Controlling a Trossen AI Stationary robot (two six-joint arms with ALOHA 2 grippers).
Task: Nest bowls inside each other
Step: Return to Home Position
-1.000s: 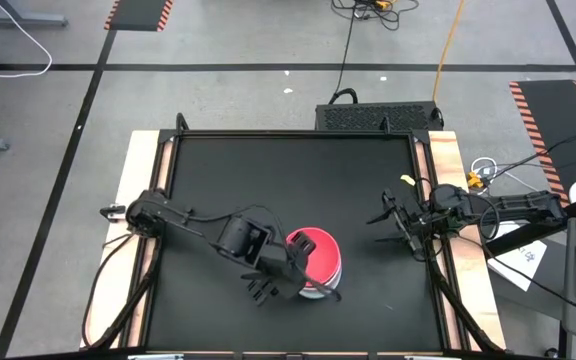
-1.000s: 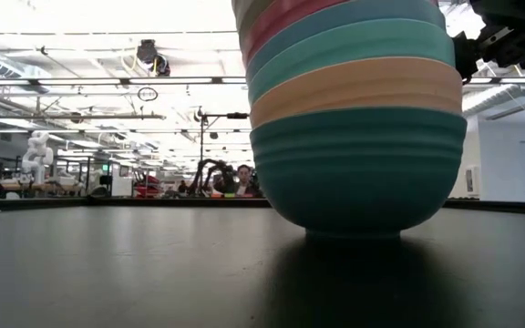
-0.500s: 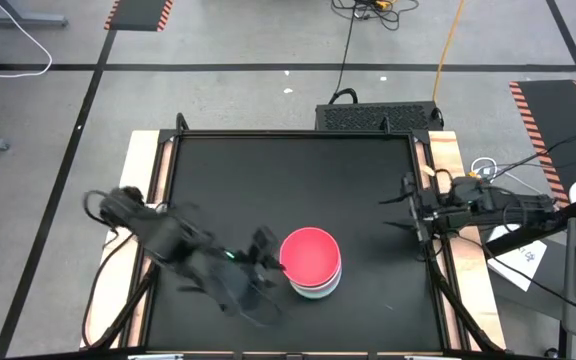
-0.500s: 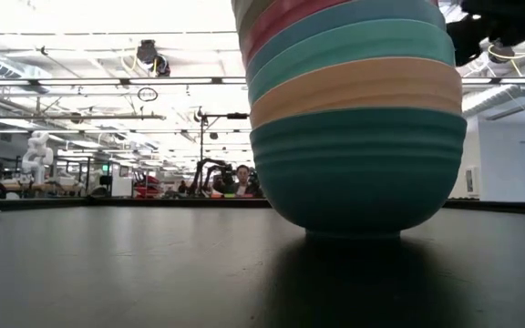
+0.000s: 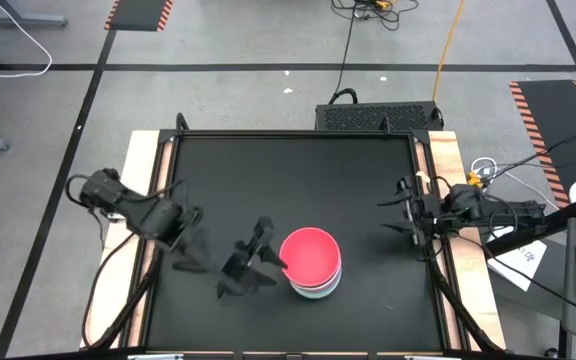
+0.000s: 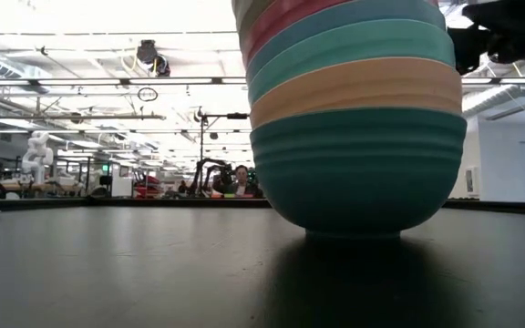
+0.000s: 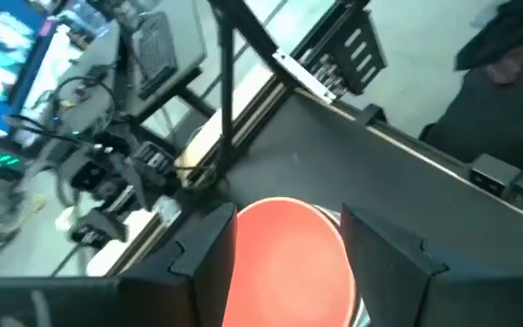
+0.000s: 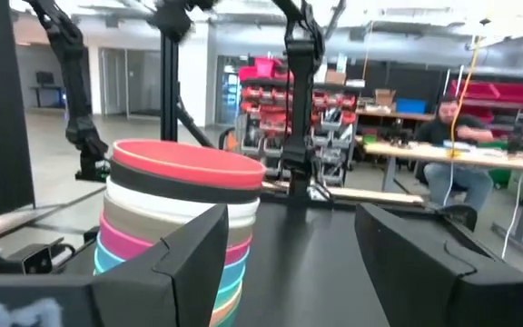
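The bowls stand nested in one stack [image 5: 313,264] at the table's near middle, a red bowl [image 7: 289,258] on top, the bottom teal bowl [image 6: 354,173] resting by its base on the black table. In the right wrist view the stack [image 8: 178,222] shows red, black, white, taupe, magenta and lower layers. My left gripper [image 5: 253,262] is open, just left of the stack, touching nothing. My right gripper [image 5: 400,212] is open near the table's right edge, well clear of the stack.
The black table top [image 5: 268,180] has bare room on its far half and to the left. A dark box [image 5: 378,117] sits beyond the far edge. Cables and papers [image 5: 523,250] lie off the right side. A person [image 8: 448,123] sits at a desk far behind.
My left arm has drawn back from over the stack toward the table's left edge, its gripper now left of the stack and blurred by motion. The stack has stayed where it was. My right gripper has shifted slightly toward the far edge.
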